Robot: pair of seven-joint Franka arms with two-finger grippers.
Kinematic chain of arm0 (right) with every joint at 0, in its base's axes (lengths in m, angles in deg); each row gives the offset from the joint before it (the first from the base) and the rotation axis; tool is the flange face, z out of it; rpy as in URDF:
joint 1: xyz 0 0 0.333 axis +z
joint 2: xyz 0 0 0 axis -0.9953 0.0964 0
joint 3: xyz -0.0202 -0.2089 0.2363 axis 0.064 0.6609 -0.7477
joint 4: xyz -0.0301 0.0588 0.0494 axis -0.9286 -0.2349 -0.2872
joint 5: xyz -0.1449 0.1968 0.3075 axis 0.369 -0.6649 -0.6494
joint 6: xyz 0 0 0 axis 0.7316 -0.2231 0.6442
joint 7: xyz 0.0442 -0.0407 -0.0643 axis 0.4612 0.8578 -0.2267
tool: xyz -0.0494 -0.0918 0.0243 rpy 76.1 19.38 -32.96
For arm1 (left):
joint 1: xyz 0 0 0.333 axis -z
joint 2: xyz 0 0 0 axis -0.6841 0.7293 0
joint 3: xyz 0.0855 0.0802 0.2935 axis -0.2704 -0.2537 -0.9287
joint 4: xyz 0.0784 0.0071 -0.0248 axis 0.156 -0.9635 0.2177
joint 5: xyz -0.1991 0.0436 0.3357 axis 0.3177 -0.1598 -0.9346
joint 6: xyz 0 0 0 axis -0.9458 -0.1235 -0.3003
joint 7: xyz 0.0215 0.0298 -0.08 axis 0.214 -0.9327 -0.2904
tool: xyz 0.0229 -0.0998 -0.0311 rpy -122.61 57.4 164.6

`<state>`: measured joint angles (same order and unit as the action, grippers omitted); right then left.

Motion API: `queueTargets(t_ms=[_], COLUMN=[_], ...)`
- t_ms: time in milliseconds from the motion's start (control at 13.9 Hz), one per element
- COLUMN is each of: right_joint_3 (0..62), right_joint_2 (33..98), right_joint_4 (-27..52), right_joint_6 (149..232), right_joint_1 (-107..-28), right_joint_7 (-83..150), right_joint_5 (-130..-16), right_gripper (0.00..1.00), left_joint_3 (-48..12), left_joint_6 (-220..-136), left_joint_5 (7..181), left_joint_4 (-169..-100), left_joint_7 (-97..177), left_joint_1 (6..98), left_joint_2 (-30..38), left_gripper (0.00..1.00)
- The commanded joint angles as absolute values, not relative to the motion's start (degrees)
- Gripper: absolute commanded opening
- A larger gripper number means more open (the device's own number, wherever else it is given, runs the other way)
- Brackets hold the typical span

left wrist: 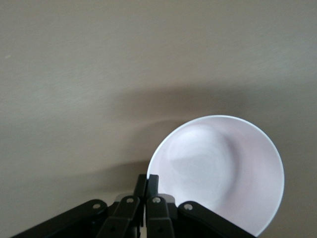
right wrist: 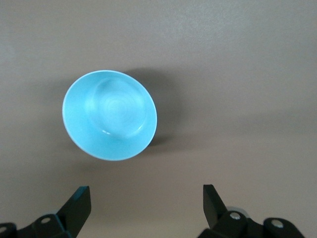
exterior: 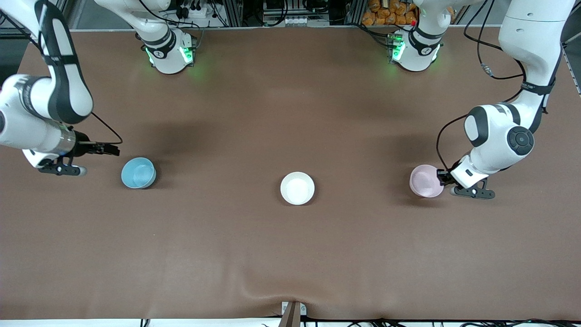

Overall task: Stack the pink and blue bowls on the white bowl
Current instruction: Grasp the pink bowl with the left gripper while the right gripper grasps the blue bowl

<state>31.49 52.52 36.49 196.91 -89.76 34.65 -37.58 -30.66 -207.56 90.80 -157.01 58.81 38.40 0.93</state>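
Nearest the front camera, the white bowl (exterior: 297, 188) sits upright on the brown table (exterior: 290, 254), about midway between the 2 arms' ends and apart from the other 2 bowls, with nothing stacked in it.

Slightly farther off, toward the left arm's end of the table, stands the pink bowl (exterior: 425, 180) (left wrist: 218, 171), also upright. The left gripper (exterior: 441, 177) (left wrist: 146, 186) is right at its rim on the side toward that arm's end; in the left wrist view its 2 fingers (left wrist: 152, 182) are drawn together on the rim, pinching it, with the bowl's inside open to the camera.

Farthest of the 3, toward the right arm's end, is the blue bowl (exterior: 138, 172) (right wrist: 109, 115), upright and free of any contact. The right gripper (exterior: 109, 149) (right wrist: 146, 206) hangs over bare table just beside that bowl, toward the right arm's end. Its fingers (right wrist: 78, 203) stand wide apart with nothing between them, and the bowl lies just ahead of the tips in the right wrist view.
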Motion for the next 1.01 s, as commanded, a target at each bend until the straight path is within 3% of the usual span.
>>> queueTargets(t_ms=[0, 288, 793, 938], right_joint_3=[30.8, 30.8, 30.8, 30.8], right_joint_2=[56.1, 60.2, 64.8, 65.7], right_joint_4=[36.4, 36.4, 35.8, 35.8], right_joint_6=[201.2, 204.1, 209.2, 210.1], right_joint_1=[-90.9, -90.9, -91.6, -91.6], right_joint_7=[34.8, 34.7, 34.7, 34.7], right_joint_5=[-39.0, -41.2, -41.3, -41.3], right_gripper=[1.0, 1.0, 1.0, 0.85], left_joint_3=[-28.3, -25.6, -25.8, -26.0], left_joint_6=[-203.2, -187.7, -186.4, -186.4], left_joint_5=[94.7, 97.8, 96.7, 94.6], left_joint_4=[-155.5, -143.5, -133.7, -130.6], left_joint_7=[58.2, 49.0, 26.9, 22.5], left_joint_1=[38.2, 39.9, 55.9, 59.6], left_joint_2=[-1.5, -1.5, 4.5, 7.3], left_gripper=[0.0, 0.0, 0.0, 0.0])
